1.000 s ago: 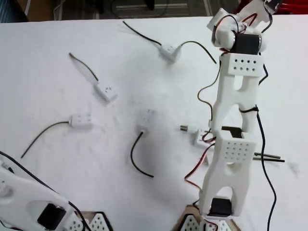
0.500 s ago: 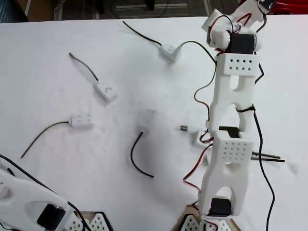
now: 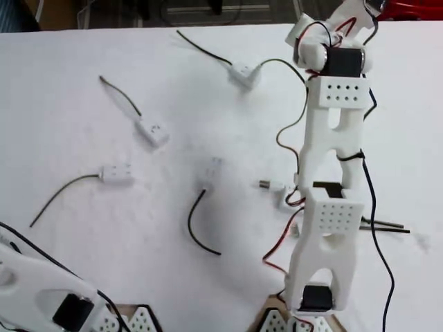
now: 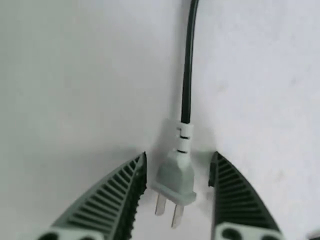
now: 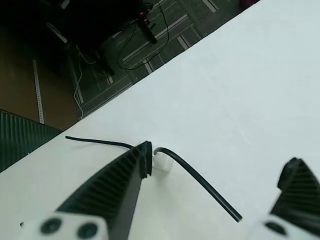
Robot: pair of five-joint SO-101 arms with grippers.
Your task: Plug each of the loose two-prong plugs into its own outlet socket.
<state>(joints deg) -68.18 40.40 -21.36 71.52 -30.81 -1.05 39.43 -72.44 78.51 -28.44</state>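
- High view: the white table (image 3: 83, 62) carries several short corded pieces.
  - A small white socket block (image 3: 242, 73) with two black cords lies near the far edge. It is close to the white right arm (image 3: 332, 138), which stretches from the near edge to the far right corner.
  - A white outlet socket on a dark cord (image 3: 154, 131) and a white outlet socket on a black cord (image 3: 116, 173) lie apart on the left half.
  - A white connector piece with a curling black cord (image 3: 211, 168) sits mid-table.
  - A white two-prong plug (image 3: 274, 185) lies just beside the right arm.
  - The white left arm (image 3: 41, 297) sits at the near left corner.
- Left wrist view: the left gripper (image 4: 178, 159) stands with its dark ribbed fingers (image 4: 120, 197) parted to either side of a grey-white two-prong plug (image 4: 175, 177). The plug lies on the table with its black cord (image 4: 187, 75) leading away. A gap shows on each side of the plug, so it is straddled, not clamped.
- Right wrist view: the right gripper (image 5: 220, 162) is spread wide and holds nothing, above the table (image 5: 250, 75) near its far edge. The small white socket block (image 5: 162, 161) lies just past one fingertip (image 5: 142, 155). One of its cords runs off sideways and the other ends between the fingers.
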